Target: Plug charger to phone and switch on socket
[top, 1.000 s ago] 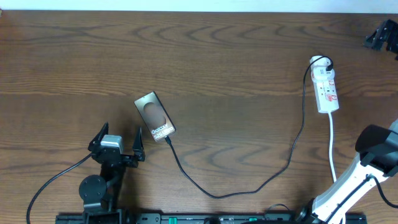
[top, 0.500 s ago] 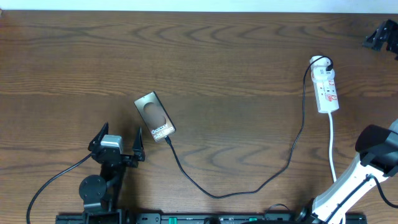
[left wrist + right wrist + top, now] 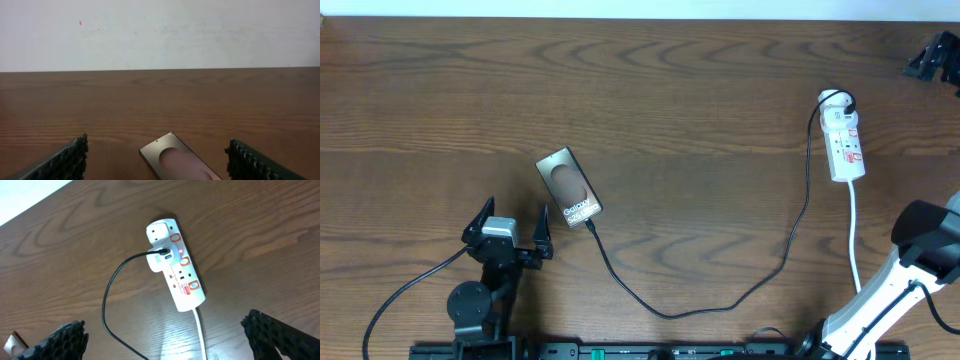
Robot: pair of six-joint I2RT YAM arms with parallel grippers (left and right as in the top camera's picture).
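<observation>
The phone [image 3: 568, 187] is laid left of centre, the charger [image 3: 808, 185] run from its near end to the socket [image 3: 846, 140] at far right. The left gripper [image 3: 514, 214] and right gripper [image 3: 165, 325] are spread wide, empty.

The left wrist view's lower edge cuts off the phone [image 3: 176, 162], and the socket [image 3: 845, 142] is too small overhead to read its switches.

table [image 3: 700, 90]: dark brown wood grain | wall [image 3: 160, 35]: plain white
</observation>
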